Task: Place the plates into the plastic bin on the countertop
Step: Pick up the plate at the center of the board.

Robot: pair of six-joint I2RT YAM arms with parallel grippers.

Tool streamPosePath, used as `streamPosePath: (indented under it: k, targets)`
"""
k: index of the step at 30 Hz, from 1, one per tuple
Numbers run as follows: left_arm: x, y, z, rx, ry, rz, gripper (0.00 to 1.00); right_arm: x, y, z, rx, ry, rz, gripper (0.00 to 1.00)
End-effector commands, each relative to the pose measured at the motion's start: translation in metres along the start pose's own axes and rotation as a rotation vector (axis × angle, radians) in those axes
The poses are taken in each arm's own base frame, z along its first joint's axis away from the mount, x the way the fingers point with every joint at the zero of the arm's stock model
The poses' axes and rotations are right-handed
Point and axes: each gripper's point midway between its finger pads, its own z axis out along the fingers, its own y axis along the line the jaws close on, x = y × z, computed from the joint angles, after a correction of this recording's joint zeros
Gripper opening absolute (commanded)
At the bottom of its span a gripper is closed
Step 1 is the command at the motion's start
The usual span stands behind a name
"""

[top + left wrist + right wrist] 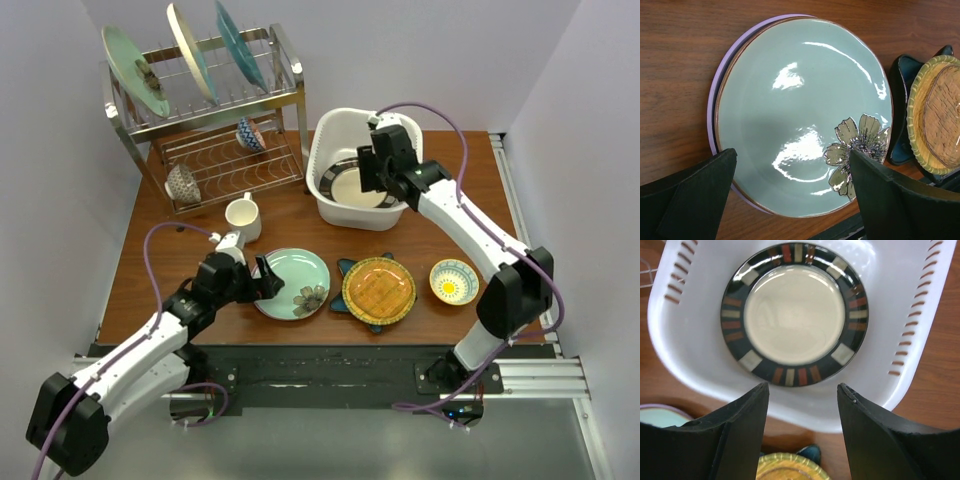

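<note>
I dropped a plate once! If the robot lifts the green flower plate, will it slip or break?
Probably slippery: the green flower plate shines with glare like glazed pottery. It looks stiff, so likely breakable if dropped. It lies flat on a purple plate, so the open left hand may struggle catching its rim.

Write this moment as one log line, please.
left jaws: open, over mint floral plate | right jaws: open, empty, above plastic bin | in bin: black-rimmed plate | on table: lavender plate, amber plate

The right hand (802, 387) hangs over the open plastic bin (322, 165); the dish rack (215, 150) stands just left.
</note>
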Motion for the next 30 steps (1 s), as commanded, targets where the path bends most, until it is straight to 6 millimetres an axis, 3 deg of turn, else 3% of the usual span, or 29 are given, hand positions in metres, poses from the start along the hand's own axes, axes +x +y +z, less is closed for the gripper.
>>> streamPosePath:
  k: [1, 13, 19, 26, 30]
  targets:
    - [-0.011, -0.006, 0.008, 0.016, -0.047, -0.024, 0.99, 0.003, 0.016, -0.029, -0.119, -0.021, 0.053, 0.6]
    - [-0.023, -0.001, -0.001, -0.026, -0.112, -0.072, 0.99, 0.051, 0.052, -0.073, -0.357, 0.013, 0.137, 0.6]
    - [-0.026, 0.002, -0.006, -0.05, -0.127, -0.079, 0.99, 0.072, 0.077, -0.078, -0.413, 0.063, 0.114, 0.6]
    - [-0.021, 0.002, -0.005, -0.047, -0.107, -0.086, 0.99, 0.112, 0.112, -0.073, -0.495, 0.154, 0.084, 0.59]
    - [-0.023, 0.003, -0.004, -0.055, -0.111, -0.08, 0.99, 0.125, 0.127, -0.07, -0.527, 0.175, 0.077, 0.59]
